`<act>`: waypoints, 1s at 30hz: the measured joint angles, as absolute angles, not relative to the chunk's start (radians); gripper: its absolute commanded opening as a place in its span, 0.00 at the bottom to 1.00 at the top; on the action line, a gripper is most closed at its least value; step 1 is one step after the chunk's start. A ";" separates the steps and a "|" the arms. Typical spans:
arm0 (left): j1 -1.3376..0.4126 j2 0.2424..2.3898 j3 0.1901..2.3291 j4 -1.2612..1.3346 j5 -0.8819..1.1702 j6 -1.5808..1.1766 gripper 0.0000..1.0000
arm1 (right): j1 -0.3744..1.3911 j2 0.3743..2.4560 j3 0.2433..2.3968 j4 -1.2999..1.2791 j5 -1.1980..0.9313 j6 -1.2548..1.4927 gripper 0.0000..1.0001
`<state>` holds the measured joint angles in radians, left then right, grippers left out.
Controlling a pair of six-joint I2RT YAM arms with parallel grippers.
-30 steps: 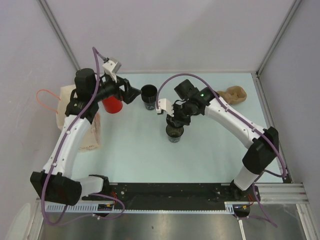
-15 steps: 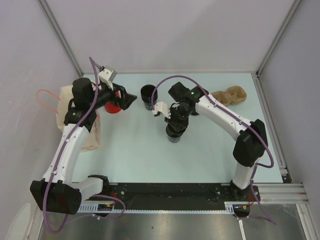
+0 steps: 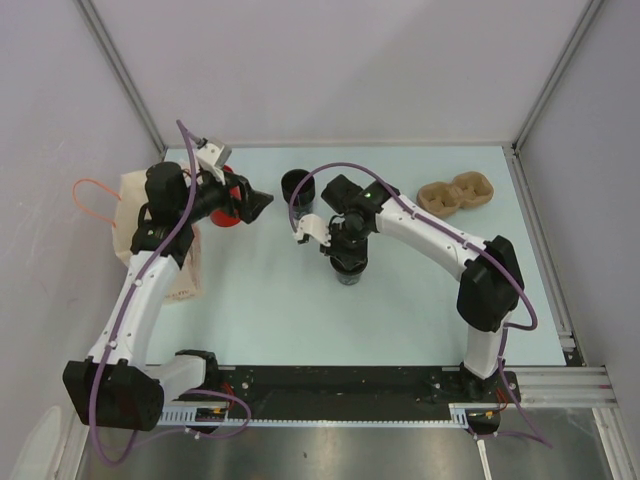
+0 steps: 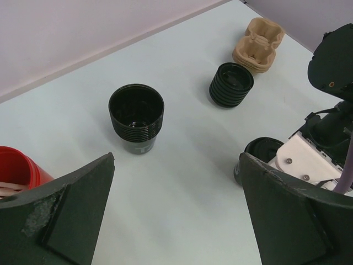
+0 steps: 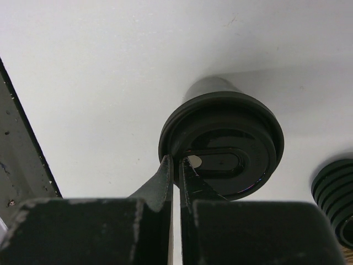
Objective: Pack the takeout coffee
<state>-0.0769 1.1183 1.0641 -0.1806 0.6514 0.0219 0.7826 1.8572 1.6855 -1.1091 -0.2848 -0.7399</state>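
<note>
Since 1.0 s ago the right arm has swung its elbow in toward the middle of the table (image 3: 270, 300). The cardboard carrier (image 3: 455, 195) at the far right, then partly under the arm, is now in full view. The left gripper (image 3: 255, 203) has drawn back a little toward the red cup (image 3: 228, 203), and the arm covers more of that cup.

Right gripper (image 5: 176, 163): fingers brought together, only a thin slit between them, nothing in the slit. The tips rest on the near left edge of the lid on the takeout coffee (image 5: 231, 138). One tip sits at the lid's rim, the other just inside it beside the drink slot.

Takeout coffee: upright on the table near its middle, lidded, directly under the right gripper (image 3: 345, 250). Only the lower side of the cup (image 3: 350, 272) shows from above. In the left wrist view it (image 4: 263, 150) is half hidden behind the right wrist's white camera block.

Left gripper (image 4: 176, 165): fingers spread wide, holding nothing, above the table, touching nothing.

Other items:
- Stack of empty black cups (image 4: 136, 116), upright, between the red cup (image 4: 19, 171) and the coffee, apart from both.
- Ribbed black lid stack (image 4: 231, 84), near the carrier (image 4: 258, 44), not touching it.
- Paper bag (image 3: 150, 240) at the table's left edge, beside the left arm.
</note>
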 measured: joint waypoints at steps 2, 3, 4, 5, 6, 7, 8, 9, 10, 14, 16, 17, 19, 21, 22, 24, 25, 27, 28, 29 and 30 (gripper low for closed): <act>-0.075 1.118 1.058 -0.176 0.658 0.017 1.00 | 0.783 1.857 1.686 -1.109 -0.277 -0.736 0.01; -0.075 1.118 1.057 -0.173 0.659 0.016 0.99 | 0.783 1.857 1.686 -1.109 -0.274 -0.736 0.01; -0.075 1.118 1.056 -0.170 0.662 0.015 0.99 | 0.783 1.857 1.686 -1.109 -0.272 -0.736 0.01; -0.074 1.118 1.056 -0.166 0.664 0.015 0.99 | 0.782 1.858 1.686 -1.109 -0.268 -0.736 0.01; -0.073 1.118 1.056 -0.163 0.666 0.015 1.00 | 0.782 1.858 1.686 -1.109 -0.267 -0.736 0.01; -0.072 1.118 1.055 -0.159 0.667 0.015 0.99 | 0.782 1.860 1.686 -1.109 -0.266 -0.736 0.01; -0.072 1.118 1.055 -0.158 0.667 0.015 0.99 | 0.782 1.861 1.686 -1.109 -0.266 -0.736 0.01; -0.071 1.118 1.055 -0.157 0.668 0.015 0.99 | 0.783 1.864 1.686 -1.110 -0.266 -0.736 0.01; -0.070 1.118 1.054 -0.156 0.669 0.015 0.99 | 0.783 1.868 1.686 -1.110 -0.266 -0.736 0.02; -0.068 1.118 1.052 -0.148 0.673 0.011 0.99 | 0.784 1.882 1.686 -1.110 -0.267 -0.736 0.04; -0.068 1.118 1.047 -0.142 0.677 -0.001 0.99 | 0.785 1.882 1.686 -1.110 -0.266 -0.736 0.05; -0.068 1.118 1.046 -0.142 0.679 -0.001 0.99 | 0.785 1.882 1.686 -1.110 -0.266 -0.736 0.05; -0.068 1.118 1.043 -0.140 0.683 -0.004 1.00 | 0.786 1.882 1.686 -1.110 -0.266 -0.736 0.07; -0.067 1.118 1.042 -0.140 0.684 -0.008 0.99 | 0.786 1.882 1.686 -1.110 -0.266 -0.735 0.08; -0.067 1.118 1.042 -0.139 0.685 -0.010 1.00 | 0.786 1.882 1.686 -1.110 -0.266 -0.735 0.08; -0.066 1.118 1.042 -0.138 0.685 -0.011 0.99 | 0.786 1.882 1.686 -1.110 -0.266 -0.734 0.08; -0.065 1.118 1.042 -0.138 0.685 -0.011 0.99 | 0.786 1.882 1.686 -1.110 -0.266 -0.734 0.08; -0.064 1.118 1.042 -0.137 0.685 -0.012 0.99 | 0.787 1.882 1.686 -1.109 -0.266 -0.734 0.08; -0.064 1.118 1.041 -0.137 0.685 -0.012 0.99 | 0.788 1.882 1.686 -1.109 -0.265 -0.734 0.08; -0.064 1.118 1.041 -0.136 0.685 -0.017 1.00 | 0.788 1.882 1.686 -1.109 -0.265 -0.734 0.09; -0.064 1.118 1.041 -0.136 0.686 -0.019 0.99 | 0.788 1.882 1.686 -1.109 -0.262 -0.734 0.11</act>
<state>-0.0639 1.1175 1.0412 -0.1360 0.6857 -0.0185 0.7883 1.8816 1.6855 -1.1091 -0.2623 -0.7338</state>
